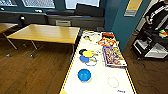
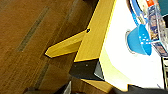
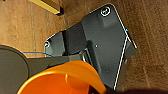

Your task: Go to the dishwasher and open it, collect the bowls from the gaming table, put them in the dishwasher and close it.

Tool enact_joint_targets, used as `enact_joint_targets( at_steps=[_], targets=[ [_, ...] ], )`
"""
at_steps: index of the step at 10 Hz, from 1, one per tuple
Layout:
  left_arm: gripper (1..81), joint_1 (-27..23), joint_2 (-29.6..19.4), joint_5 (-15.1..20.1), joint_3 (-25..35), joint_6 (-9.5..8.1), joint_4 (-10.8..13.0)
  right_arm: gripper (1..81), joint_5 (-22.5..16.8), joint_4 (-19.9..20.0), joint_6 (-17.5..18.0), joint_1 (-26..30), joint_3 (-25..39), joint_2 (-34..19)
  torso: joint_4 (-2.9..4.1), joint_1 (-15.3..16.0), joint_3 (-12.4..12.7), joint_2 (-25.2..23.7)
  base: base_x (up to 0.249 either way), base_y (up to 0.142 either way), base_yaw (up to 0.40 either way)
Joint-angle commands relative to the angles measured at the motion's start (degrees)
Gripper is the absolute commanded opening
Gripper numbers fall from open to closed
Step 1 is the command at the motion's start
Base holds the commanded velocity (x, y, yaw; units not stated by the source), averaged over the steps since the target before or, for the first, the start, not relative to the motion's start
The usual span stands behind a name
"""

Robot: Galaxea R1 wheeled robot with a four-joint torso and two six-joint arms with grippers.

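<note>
The gaming table (image 1: 100, 80), long with a white top and a yellow edge, runs away from me in the head view. One bright blue bowl (image 1: 84, 75) stands upright on its near part, toward the left edge. The left wrist view shows the same bowl (image 2: 138, 40) on the white top (image 2: 117, 62), a little way in from the table's corner. Farther along lies a second blue round piece (image 1: 84, 59); I cannot tell whether it is a bowl. The dishwasher is out of view.
Board-game boxes (image 1: 113, 57) and a yellow disc (image 1: 88, 53) lie on the far half of the table. A yellow-topped table (image 1: 45, 33) stands to the left on the wooden floor (image 1: 32, 72). At the right are a teal wall (image 1: 125, 25), a dark cart (image 1: 150, 47) and a person (image 1: 157, 12). An orange rounded shape (image 3: 62, 80) sits close to the right wrist camera.
</note>
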Motion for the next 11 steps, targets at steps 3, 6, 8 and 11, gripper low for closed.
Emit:
enact_joint_targets(
  at_steps=[3,6,8,11],
  targets=[
    [81.1,-22.73,4.69,25.07,-6.55,-8.34,-2.15,1.0,-5.76,-1.5,0.23,1.19,-1.07,-1.1,0.0,0.0,0.0,0.0,0.0,0.0,0.0],
    [81.1,-26.96,5.4,25.71,-9.79,-14.83,-2.51,1.0,-6.99,-1.06,0.32,2.16,-0.89,-0.92,0.0,0.02,0.0,0.0,0.0,0.0,0.0],
    [81.1,-28.01,8.12,22.62,-14.81,-19.24,-2.24,1.0,-8.23,-0.71,0.41,3.03,-1.07,-0.57,0.0,0.02,-0.02,0.0,0.0,0.0,0.0],
    [81.1,-29.07,15.4,23.5,-19.57,-19.24,-1.71,1.0,-8.67,-0.63,0.41,3.48,-1.07,-0.49,0.0,0.02,-0.02,0.0,0.0,0.0,0.0]
  ],
)
